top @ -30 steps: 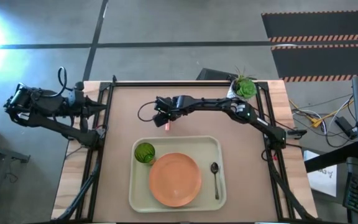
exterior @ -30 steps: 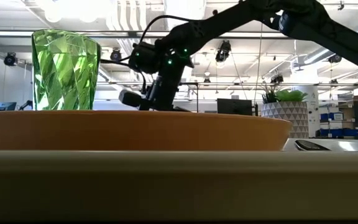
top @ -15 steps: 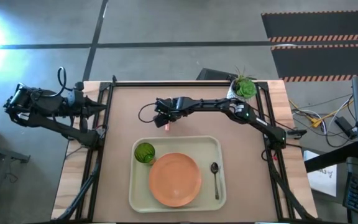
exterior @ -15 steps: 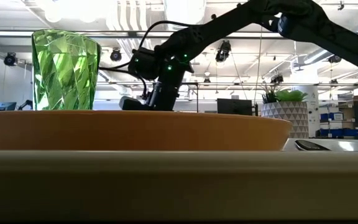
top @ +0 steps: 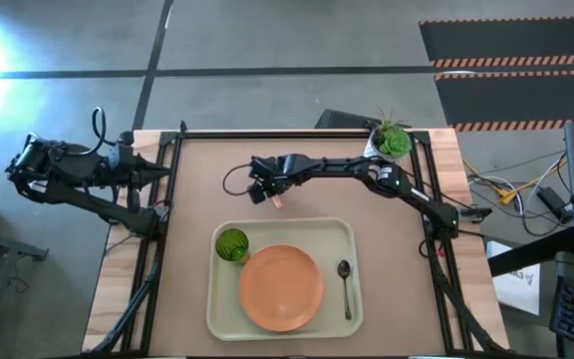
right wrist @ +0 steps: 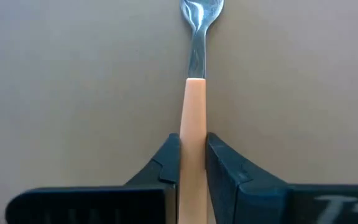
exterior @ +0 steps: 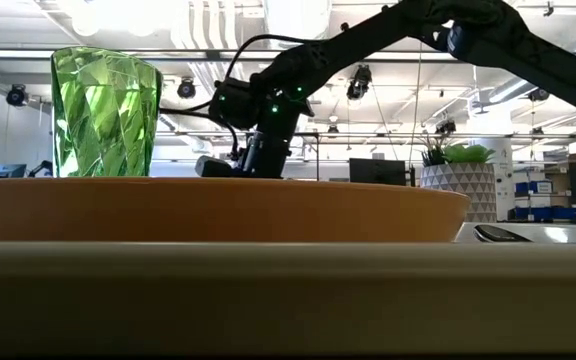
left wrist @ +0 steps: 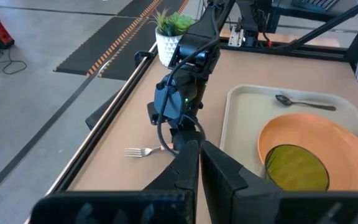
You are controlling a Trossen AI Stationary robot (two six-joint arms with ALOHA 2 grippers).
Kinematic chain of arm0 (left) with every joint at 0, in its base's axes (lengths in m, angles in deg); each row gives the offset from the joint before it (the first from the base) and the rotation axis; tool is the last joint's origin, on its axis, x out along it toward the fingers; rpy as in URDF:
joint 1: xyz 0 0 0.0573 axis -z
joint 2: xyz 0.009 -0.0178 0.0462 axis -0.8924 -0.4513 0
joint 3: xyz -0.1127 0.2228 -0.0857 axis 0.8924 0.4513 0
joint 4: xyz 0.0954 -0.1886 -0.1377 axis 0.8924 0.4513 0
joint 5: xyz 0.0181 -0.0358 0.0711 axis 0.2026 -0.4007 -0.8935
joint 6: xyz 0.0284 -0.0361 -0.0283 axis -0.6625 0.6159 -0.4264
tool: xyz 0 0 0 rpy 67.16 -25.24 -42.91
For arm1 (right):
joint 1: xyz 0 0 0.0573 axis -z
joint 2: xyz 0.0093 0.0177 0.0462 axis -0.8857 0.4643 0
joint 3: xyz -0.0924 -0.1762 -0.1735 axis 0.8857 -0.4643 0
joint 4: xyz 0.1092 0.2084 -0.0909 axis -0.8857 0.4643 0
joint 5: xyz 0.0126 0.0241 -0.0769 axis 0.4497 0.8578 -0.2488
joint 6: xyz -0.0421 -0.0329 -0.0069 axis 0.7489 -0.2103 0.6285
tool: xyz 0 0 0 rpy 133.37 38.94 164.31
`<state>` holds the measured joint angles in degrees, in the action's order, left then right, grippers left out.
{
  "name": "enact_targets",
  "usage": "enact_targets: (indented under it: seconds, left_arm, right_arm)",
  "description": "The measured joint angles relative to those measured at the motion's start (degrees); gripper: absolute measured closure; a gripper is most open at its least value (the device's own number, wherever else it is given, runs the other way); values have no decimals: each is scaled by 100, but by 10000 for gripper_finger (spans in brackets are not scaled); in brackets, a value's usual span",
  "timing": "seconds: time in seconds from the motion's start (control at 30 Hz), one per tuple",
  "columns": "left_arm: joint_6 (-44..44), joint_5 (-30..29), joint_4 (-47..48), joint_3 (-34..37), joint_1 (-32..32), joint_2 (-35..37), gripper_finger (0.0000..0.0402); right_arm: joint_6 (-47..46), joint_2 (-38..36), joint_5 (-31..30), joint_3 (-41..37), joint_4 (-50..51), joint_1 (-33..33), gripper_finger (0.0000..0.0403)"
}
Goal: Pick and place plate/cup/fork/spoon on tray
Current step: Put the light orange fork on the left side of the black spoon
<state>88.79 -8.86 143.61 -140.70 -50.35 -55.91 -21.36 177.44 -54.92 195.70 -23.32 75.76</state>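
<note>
The right claw (right wrist: 192, 163) is down at the desk (top: 197, 170) just beyond the tray's far rim, its two fingers (right wrist: 168, 163) pressed against either side of the fork (right wrist: 194, 118), gripping the orange handle with the silver tines pointing away from it. The fork seems to lie flat on the desk, though the overhead view is too small to be sure. Nearer the front edge sits the tray (top: 352, 234), holding the plate (top: 281, 287) at its middle, the green cup (top: 232, 243) at its far left corner beside the plate, and the spoon (top: 345, 284) along its right side. A potted plant (top: 391, 139) stands at the desk's far right corner. The left claw (left wrist: 199, 163) is clenched on nothing, parked off the desk's left edge.
</note>
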Motion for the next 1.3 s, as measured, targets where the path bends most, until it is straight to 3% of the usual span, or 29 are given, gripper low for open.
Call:
enact_targets:
  seconds: [0.23,0.6,0.77,1.07,1.3]
  left_arm:
    - [-2,0,1,0,0,40,402]
    - [-4,-4,-1,0,0,126,402]
    - [-7,-7,-3,0,0,155,402]
    - [-9,-15,-4,0,2,160,402]
    - [-9,-15,-5,0,2,160,402]
  right_arm:
    - [219,-323,-380,362,557,-15,369]
    - [169,-1831,-1458,909,2172,-311,369]
    - [-796,-2550,-2204,884,3241,-848,369]
    - [-3421,-2696,-2922,745,4378,-2413,369]
    - [-5068,-2153,-2630,672,4377,-3322,369]
